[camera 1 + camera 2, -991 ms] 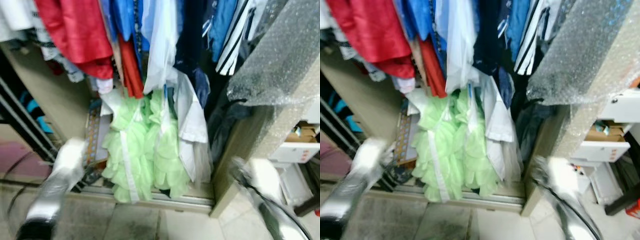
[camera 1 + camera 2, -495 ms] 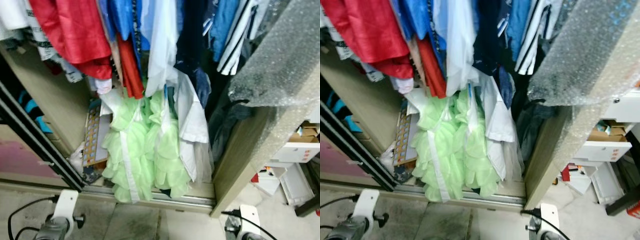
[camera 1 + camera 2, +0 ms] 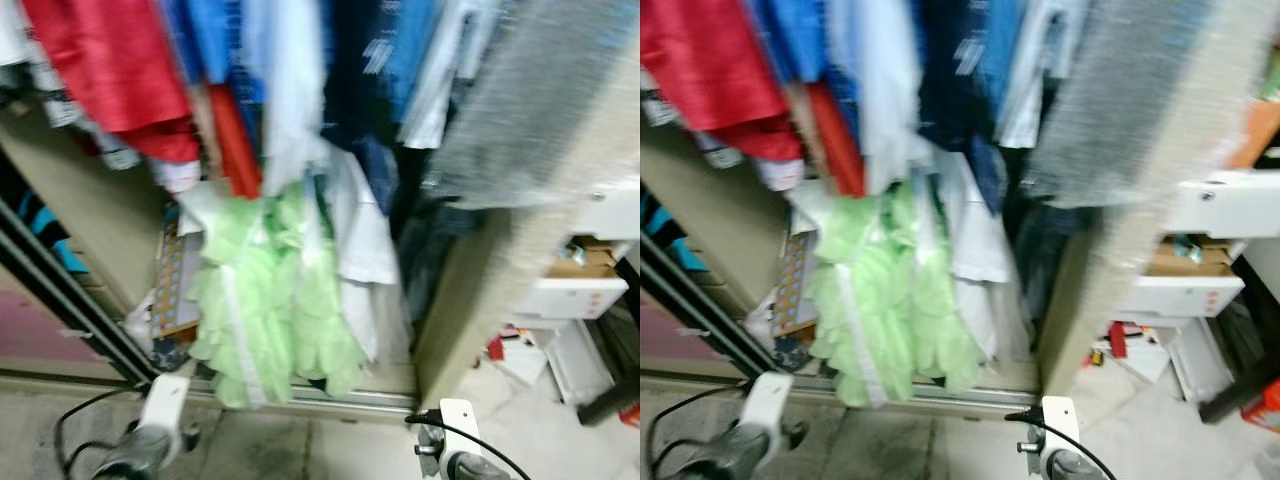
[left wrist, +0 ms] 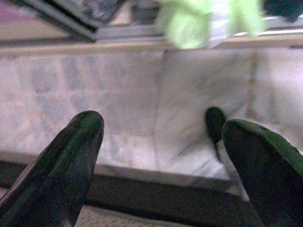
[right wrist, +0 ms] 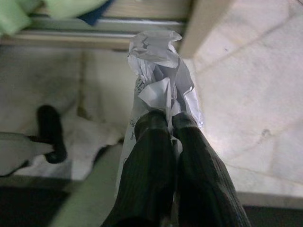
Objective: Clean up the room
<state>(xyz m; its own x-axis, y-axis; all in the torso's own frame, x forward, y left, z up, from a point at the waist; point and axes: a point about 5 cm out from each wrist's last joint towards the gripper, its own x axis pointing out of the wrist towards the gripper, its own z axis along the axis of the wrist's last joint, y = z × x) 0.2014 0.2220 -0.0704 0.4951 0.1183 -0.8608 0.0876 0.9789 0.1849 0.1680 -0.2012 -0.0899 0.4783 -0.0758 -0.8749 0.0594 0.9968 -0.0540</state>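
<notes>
**Robot at open wardrobe, crumpled paper clamped in right hand**

The open wardrobe takes up most of the head views, which are blurred. Hanging clothes crowd its upper part: a red garment at the robot's left, blue garments beside it, a white garment in the middle. Below them hangs a pale green ruffled garment, reaching down to the metal sliding-door track. A bubble-wrapped panel stands at the robot's right of the wardrobe opening, with white shelving further right.

The floor is pale marble tile.

Both arms are low, in front of the track. The left hand points at the floor with its two black fingers well apart and nothing between them.

The right hand has its fingers pressed together on a crumpled white paper. The paper sticks out past the fingertips, held above the floor near the foot of the wardrobe's side panel.
</notes>
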